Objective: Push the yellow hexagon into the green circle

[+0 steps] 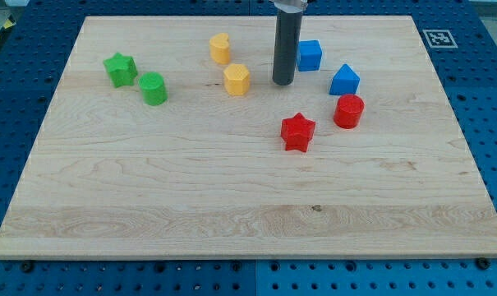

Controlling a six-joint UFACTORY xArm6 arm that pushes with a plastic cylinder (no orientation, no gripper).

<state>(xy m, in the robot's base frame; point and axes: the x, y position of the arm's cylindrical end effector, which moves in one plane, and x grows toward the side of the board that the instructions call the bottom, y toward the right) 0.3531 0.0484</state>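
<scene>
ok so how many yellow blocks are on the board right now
2. The yellow hexagon lies just to the view's left of my tip; the other yellow block lies above it, toward the view's top. None seems hidden, though the rod could cover something small.

The board (pixel 232 189) is light wood with thin brown lines. The star (pixel 120 69) and circle (pixel 153 88) are green. Two blocks (pixel 236 80) (pixel 220 48) are yellow. Two (pixel 310 55) (pixel 344 80) are blue, two (pixel 297 131) (pixel 348 111) red. The rod (pixel 284 49) is dark grey.
</scene>
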